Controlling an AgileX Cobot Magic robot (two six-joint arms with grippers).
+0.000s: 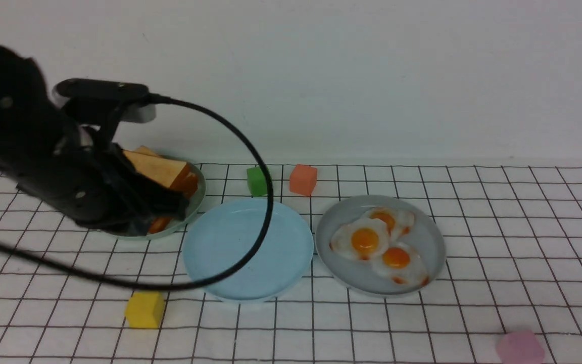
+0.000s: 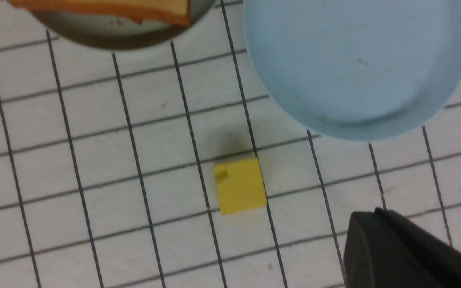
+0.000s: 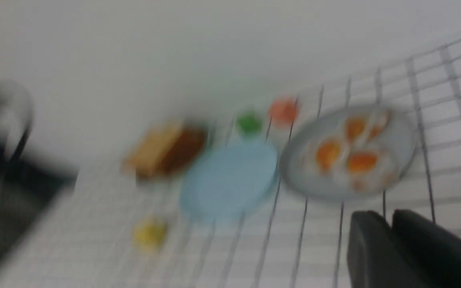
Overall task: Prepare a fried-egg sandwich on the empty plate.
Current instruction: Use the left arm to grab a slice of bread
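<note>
My left claw (image 1: 167, 205) is clenched shut and empty, well above the desk, clear of the pale green plate (image 1: 199, 192) and its toast slices (image 1: 157, 169). The empty sky-blue plate (image 1: 220, 237) lies on the desk just to the claw's right, and the grey plate (image 1: 435, 253) of fried eggs (image 1: 367, 241) is beyond it. My right claw (image 3: 380, 216) is nearly shut and empty.

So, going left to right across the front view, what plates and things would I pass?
Pale green plate with toast slices → empty light blue plate → grey plate holding three fried eggs → pink block near the front edge.
</note>
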